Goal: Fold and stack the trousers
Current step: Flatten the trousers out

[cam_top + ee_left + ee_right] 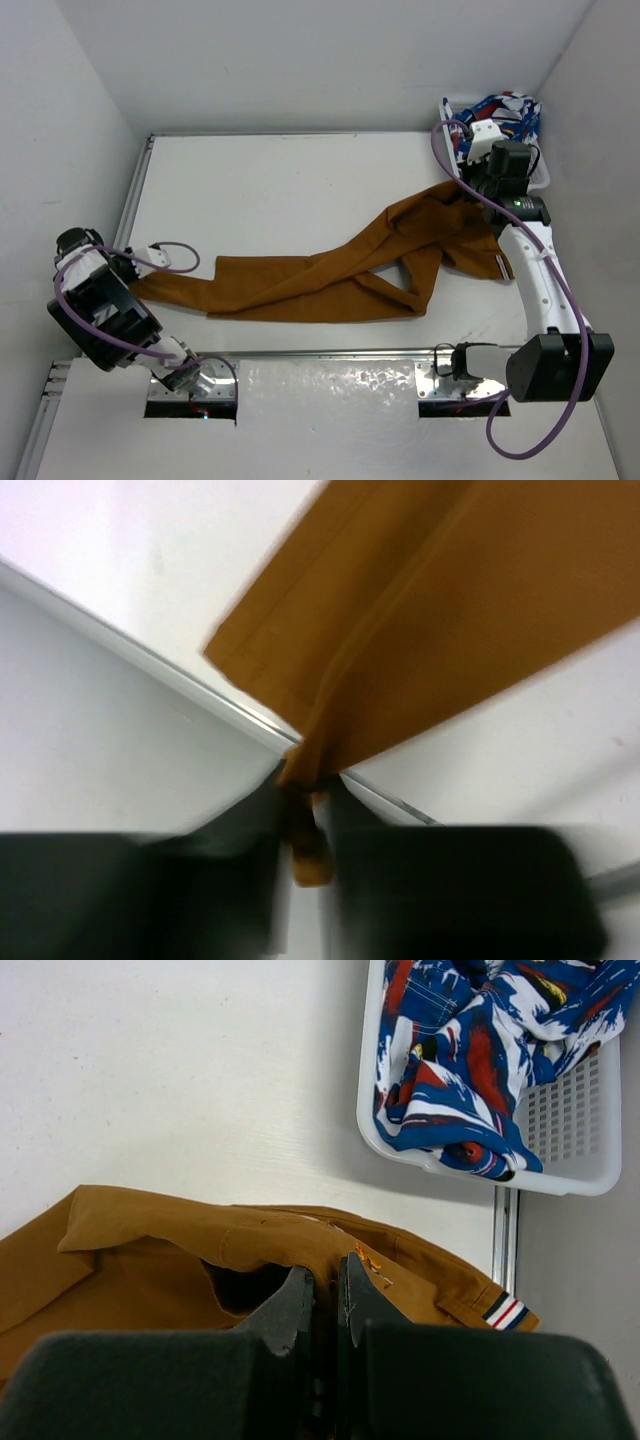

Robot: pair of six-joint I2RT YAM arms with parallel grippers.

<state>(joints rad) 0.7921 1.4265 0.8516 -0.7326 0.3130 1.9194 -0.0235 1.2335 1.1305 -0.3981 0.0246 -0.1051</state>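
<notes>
The long mustard-brown cloth trousers (330, 280) lie stretched at full length on the white table (300, 180), running on a slant from the near left to the far right, with the two legs partly overlapping and twisted across each other around the middle. The left gripper (305, 800), at the near-left end of the cloth beside the table's left edge, has its two dark fingers pressed together on a bunched bit of the leg hem, so that a small nub of fabric pokes out between them. The right gripper (325, 1285), at the far-right end, has its fingers closed to a thin slit on the upper edge of the waist, where the cloth rises in a loose hump towards the fingertips; a small striped red, white and blue tab shows at the waist corner just to its right. Beyond it, in the far-right corner, a white perforated plastic basket (570, 1130) holds a crumpled blue, red and white patterned cloth (470, 1050), apart from the trousers. As for progress, the garment appears to be out of the basket and pulled long between the two grips, but no fold is visible yet. The legs look in need of being laid one on the other and flattened, and the folding and the stacking both appear to be ahead.
</notes>
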